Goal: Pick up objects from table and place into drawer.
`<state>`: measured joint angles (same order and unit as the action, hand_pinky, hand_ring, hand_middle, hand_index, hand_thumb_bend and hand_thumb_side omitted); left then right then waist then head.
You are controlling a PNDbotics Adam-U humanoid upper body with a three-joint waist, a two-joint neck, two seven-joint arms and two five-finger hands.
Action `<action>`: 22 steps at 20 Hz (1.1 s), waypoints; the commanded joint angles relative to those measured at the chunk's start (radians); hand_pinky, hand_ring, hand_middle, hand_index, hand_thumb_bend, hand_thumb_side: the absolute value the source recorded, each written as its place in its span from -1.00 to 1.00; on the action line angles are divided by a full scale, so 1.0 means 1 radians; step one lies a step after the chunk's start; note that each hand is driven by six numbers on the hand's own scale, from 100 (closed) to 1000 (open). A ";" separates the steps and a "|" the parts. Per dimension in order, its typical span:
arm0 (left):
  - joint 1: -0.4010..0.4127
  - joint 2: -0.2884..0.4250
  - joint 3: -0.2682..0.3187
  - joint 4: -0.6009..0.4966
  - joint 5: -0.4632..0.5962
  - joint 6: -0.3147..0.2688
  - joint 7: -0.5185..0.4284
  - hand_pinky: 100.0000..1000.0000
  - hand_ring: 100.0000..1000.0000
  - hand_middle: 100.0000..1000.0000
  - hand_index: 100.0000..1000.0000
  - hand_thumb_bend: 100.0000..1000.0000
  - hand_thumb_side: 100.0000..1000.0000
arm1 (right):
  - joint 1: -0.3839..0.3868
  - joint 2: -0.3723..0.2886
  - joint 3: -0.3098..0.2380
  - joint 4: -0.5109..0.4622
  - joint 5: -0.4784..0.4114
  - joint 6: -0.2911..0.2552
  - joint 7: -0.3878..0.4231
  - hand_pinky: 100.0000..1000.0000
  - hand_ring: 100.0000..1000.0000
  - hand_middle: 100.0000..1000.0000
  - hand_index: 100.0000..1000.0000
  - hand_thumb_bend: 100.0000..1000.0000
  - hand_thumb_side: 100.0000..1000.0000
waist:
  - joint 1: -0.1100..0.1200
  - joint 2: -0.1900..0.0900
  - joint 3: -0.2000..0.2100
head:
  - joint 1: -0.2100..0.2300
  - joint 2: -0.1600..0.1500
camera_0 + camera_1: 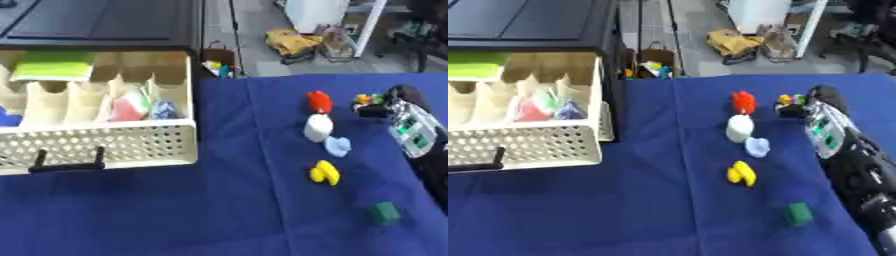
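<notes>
- The small multicoloured object (365, 99) sits at the right hand's (815, 107) far tip, by its fingers. I cannot tell whether they have closed on it.
- Risk: lifting before a proper hold could knock it into the red piece (319, 101) just left of the hand.
- The forearm lies along the table's right edge, reaching away from the robot. The drawer (114, 145) stands open well to its left.

No text, label, brand, number or sign can be read in either view. Green lit patches are seen on a silver panel of the right arm (411, 131), but no characters can be made out on them. Nothing legible is carried by the perforated drawer (114, 142), the small coloured objects, or the blue cloth on the desk (219, 210).
</notes>
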<state>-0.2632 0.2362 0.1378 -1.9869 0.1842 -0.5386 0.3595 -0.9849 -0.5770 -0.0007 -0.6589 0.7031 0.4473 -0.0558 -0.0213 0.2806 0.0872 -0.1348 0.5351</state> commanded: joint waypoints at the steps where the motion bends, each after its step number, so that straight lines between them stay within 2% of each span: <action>1: -0.004 0.014 -0.001 -0.013 0.002 0.001 -0.002 -0.28 0.06 0.18 0.62 -0.71 1.00 | -0.025 -0.043 0.004 -0.048 -0.018 -0.006 -0.004 0.36 0.56 -0.34 -0.42 -0.31 -0.12 | -0.001 -0.025 -0.002 | 0.001 -0.005; 6: -0.004 0.017 -0.001 -0.013 0.003 0.001 -0.003 -0.28 0.06 0.18 0.62 -0.72 1.00 | -0.036 -0.061 0.012 -0.110 -0.050 -0.013 0.001 0.36 0.56 -0.37 -0.48 -0.25 -0.10 | -0.003 -0.028 -0.002 | 0.003 -0.001; 9: -0.003 0.019 -0.001 -0.013 0.005 0.001 -0.003 -0.28 0.06 0.18 0.62 -0.72 1.00 | -0.045 -0.077 0.026 -0.172 -0.081 -0.040 0.008 0.36 0.56 -0.38 -0.50 -0.22 -0.10 | -0.004 -0.031 -0.001 | 0.003 0.001; 19: 0.001 0.028 -0.004 -0.013 0.012 0.003 -0.005 -0.27 0.06 0.18 0.62 -0.72 1.00 | -0.074 -0.111 0.105 -0.495 -0.193 -0.085 0.038 0.35 0.56 -0.38 -0.49 -0.21 0.02 | -0.014 -0.047 0.000 | -0.001 0.008; 22: 0.001 0.030 -0.004 -0.013 0.014 0.004 -0.006 -0.27 0.06 0.19 0.62 -0.72 1.00 | -0.080 -0.114 0.125 -0.556 -0.214 -0.080 0.046 0.34 0.56 -0.38 -0.48 -0.23 0.05 | -0.016 -0.050 0.001 | -0.002 0.010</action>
<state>-0.2561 0.2388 0.1366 -1.9869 0.1947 -0.5350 0.3559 -1.0401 -0.6506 0.1234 -1.1721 0.5030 0.3671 -0.0131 -0.0401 0.2519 0.0886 -0.1355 0.5432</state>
